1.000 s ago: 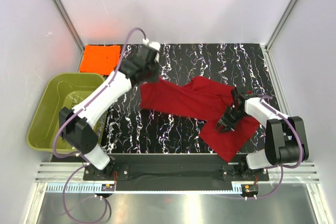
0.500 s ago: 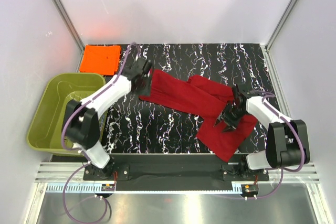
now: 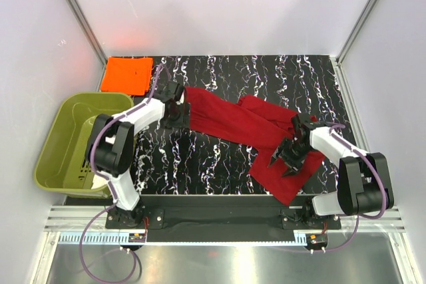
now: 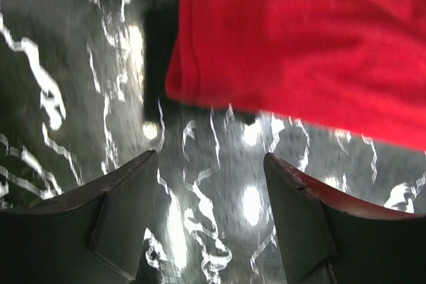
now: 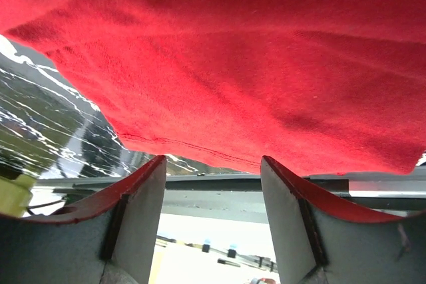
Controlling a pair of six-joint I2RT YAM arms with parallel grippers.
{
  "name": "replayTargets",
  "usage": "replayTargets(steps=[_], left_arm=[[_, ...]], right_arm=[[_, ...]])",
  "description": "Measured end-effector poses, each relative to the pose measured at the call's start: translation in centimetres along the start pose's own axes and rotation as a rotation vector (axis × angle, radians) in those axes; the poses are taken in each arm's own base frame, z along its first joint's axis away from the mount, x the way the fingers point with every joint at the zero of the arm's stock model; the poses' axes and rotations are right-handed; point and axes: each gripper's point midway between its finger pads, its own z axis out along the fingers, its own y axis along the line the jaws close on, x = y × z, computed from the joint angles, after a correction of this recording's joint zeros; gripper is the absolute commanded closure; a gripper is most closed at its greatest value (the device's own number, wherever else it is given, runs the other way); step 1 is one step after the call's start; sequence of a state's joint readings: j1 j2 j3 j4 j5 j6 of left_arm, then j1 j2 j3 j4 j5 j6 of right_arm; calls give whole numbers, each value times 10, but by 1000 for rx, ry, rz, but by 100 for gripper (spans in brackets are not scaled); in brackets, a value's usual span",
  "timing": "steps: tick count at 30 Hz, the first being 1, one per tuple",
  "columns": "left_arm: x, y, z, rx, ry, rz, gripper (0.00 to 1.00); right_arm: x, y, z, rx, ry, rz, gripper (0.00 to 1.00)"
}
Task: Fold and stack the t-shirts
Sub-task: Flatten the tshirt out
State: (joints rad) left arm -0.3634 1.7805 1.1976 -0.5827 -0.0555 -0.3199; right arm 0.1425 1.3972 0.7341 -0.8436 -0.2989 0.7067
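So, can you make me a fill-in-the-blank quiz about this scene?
The folded shirt in the far left corner is ____.
The left pincer and right pincer are both ____, holding nothing.
The red shirt lies on the ____, not in the tub.
Missing words: orange; open; table.

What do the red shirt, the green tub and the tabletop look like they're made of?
Red shirt: soft matte knit cloth; it wrinkles, with a stitched hem. Tub: likely moulded plastic, smooth, slight sheen. Tabletop: glossy black, white-veined, marble-look, perhaps laminate.
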Motion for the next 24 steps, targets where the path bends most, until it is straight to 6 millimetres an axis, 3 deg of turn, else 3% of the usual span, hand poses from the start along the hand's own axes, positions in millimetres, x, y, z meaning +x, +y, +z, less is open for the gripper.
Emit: replayTargets(steps=[2, 3, 6, 9, 10, 13, 16, 17, 18, 20, 22, 24], left_arm=[[-5, 1, 9, 18, 4, -6, 31], [-8, 0, 11, 30, 2, -9, 41], [-16, -5, 14, 79, -12, -15, 56], [-20, -14, 14, 132, -22, -14, 81], [-20, -17, 14, 148, -23, -15, 96], [-23, -24, 13, 180, -32, -15, 100], [-22, -25, 11, 190, -34, -17, 100], [-21, -25, 10, 191, -37, -18, 95], [-19, -24, 7, 190, -36, -18, 79], [-16, -21, 0, 182, -45, -14, 31], [-21, -19, -5, 172, -67, -22, 25], [-26, -19, -5, 168, -83, -28, 25]], right_arm=[[3, 1, 2, 9, 4, -16, 32], [5, 1, 4, 24, 4, -27, 33], [12, -1, 14, 69, 25, -59, 36], [15, -3, 23, 116, 36, -70, 39], [15, -4, 24, 125, 36, -72, 41], [14, -5, 27, 156, 36, -65, 52], [8, -3, 27, 170, 9, -70, 57], [6, -1, 28, 171, 0, -72, 57], [4, 1, 28, 169, -4, -74, 57], [3, 2, 29, 171, -2, -74, 53], [3, 3, 29, 167, -2, -76, 49], [3, 4, 29, 164, -4, -76, 48]])
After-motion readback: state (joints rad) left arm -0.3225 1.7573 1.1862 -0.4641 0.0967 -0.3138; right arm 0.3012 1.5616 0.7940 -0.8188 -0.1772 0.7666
